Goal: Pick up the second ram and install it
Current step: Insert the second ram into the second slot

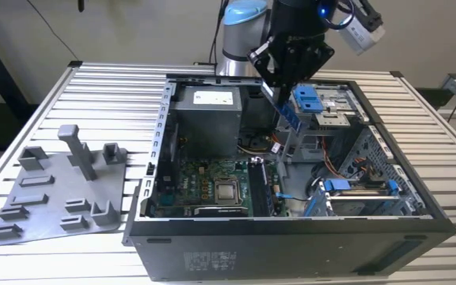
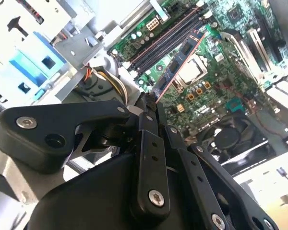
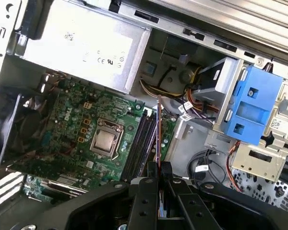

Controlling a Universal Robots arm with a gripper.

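One ram stick point(image 2: 180, 58) is clamped in the closed end effector point(image 2: 151, 103), held near its middle and hung above the memory slots point(image 3: 140, 143) of the open computer case point(image 1: 291, 252), not yet seated. With only its middle gripped, it could be twisted or slipped if pushed down off-line, and the slots or the board point(image 3: 79, 120) could be stressed. Nearby cables point(image 3: 151, 86) could be snagged, too.

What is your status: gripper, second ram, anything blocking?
Black gripper shut on thin dark memory stick. Stick hangs over black slots on green motherboard, not seated. No obstacle seen below it.
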